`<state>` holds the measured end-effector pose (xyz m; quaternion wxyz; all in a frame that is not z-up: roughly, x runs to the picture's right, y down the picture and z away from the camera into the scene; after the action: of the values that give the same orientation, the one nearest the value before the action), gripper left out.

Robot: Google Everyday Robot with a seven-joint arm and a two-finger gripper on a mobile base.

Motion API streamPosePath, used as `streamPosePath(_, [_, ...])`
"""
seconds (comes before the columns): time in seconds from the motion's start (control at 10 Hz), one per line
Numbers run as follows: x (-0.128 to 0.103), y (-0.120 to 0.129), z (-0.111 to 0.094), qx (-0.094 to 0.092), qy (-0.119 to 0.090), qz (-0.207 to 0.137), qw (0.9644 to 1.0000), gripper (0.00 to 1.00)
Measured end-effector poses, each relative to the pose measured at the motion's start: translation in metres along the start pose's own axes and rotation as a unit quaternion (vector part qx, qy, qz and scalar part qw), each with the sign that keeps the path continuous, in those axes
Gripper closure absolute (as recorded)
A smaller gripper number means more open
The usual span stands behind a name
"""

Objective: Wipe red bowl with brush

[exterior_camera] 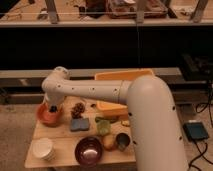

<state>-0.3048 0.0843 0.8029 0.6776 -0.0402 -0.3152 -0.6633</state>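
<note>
The red bowl (48, 115) is orange-red and sits at the far left of the small wooden table (65, 142). My gripper (52, 107) hangs from the white arm at a tilt over the bowl, its tip above the bowl's inside. The brush is not visible on its own; it is hidden at the gripper or inside the bowl. The arm's white upper part (150, 125) fills the right of the view.
On the table stand a pine cone (78, 109), a blue-grey sponge block (79, 124), a green object (103, 127), a maroon bowl (90, 150), a white cup stack (43, 148) and a dark cup (121, 141). An orange tray (115, 105) lies behind the arm.
</note>
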Motion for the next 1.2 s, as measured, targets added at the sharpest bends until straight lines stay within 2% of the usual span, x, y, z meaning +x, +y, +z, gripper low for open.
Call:
streamPosePath(0.2, [0.005, -0.033, 0.019, 0.012, 0.004, -0.034, 0.9993, 0.86])
streamPosePath(0.4, [0.012, -0.048, 0.033, 0.021, 0.002, -0.056, 0.9982, 0.86])
streamPosePath(0.6, [0.010, -0.044, 0.052, 0.028, -0.008, -0.063, 0.9976, 0.86])
streamPosePath(0.8, [0.007, -0.040, 0.062, 0.029, -0.014, -0.066, 0.9973, 0.86])
streamPosePath(1.2, [-0.001, -0.036, 0.066, 0.030, -0.014, -0.073, 0.9968, 0.86])
